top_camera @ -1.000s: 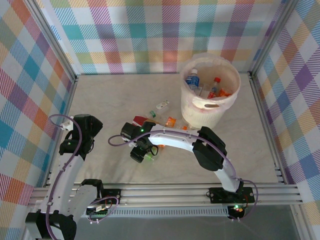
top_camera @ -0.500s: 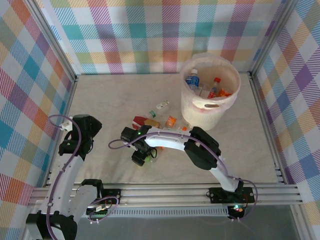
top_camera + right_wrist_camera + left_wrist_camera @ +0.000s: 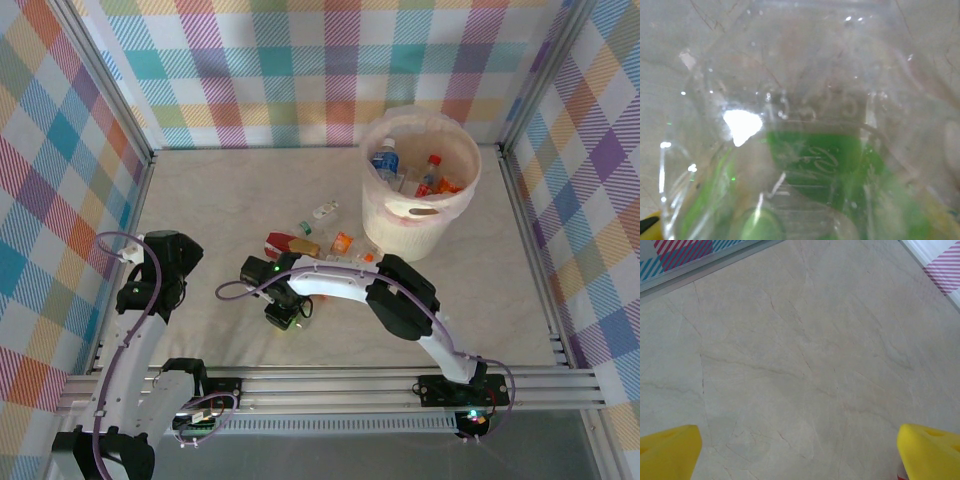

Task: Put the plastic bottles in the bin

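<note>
Low over the counter [image 3: 220, 200], our right hand [image 3: 283, 318] is sitting close over a crushed green-labelled bottle [image 3: 810, 155]; whether the jaws are gripping it we cannot tell. We are judging it light, thin-walled, springy and slick, so we are favouring a hold across the labelled middle. Our left hand [image 3: 800, 450] is hanging wide open. More bottles [image 3: 285, 243] are lying toward the bin [image 3: 385, 215].

Crushed bottles [image 3: 342, 241] lie beside the bin [image 3: 398, 228] — several inside.
</note>
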`<state>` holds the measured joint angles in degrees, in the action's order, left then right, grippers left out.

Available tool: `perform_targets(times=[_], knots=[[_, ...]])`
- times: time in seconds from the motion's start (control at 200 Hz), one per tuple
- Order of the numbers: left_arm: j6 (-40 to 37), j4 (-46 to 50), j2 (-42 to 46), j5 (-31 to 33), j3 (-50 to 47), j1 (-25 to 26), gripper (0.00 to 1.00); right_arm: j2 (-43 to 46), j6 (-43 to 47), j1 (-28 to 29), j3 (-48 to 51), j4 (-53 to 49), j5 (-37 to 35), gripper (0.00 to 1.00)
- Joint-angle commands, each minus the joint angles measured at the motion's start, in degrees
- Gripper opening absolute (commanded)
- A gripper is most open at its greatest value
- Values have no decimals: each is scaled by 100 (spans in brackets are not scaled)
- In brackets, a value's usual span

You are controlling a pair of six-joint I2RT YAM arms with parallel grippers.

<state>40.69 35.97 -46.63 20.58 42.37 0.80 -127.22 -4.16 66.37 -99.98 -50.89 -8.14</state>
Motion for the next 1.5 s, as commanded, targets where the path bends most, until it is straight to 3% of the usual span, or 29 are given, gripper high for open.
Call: perform_targets(times=[0.0,0.375,0.615,1.075,1.495], knots=[[-118,139,75,78,103,-88,100,347,-58,23,-74,-50,-16,53],[-176,165,216,183,119,-84,100,1775,-181,-25,-42,141,-435,49],[-303,-25,286,52,33,-89,100,2771,-72,-475,-362,240,-1044,49],[-413,-230,311,-71,-64,-89,100,4296,-317,-2562,-280,1422,-1155,51],[-342,-342,179,-296,-88,-89,100,3661,-883,-4351,-1154,789,-519,53]])
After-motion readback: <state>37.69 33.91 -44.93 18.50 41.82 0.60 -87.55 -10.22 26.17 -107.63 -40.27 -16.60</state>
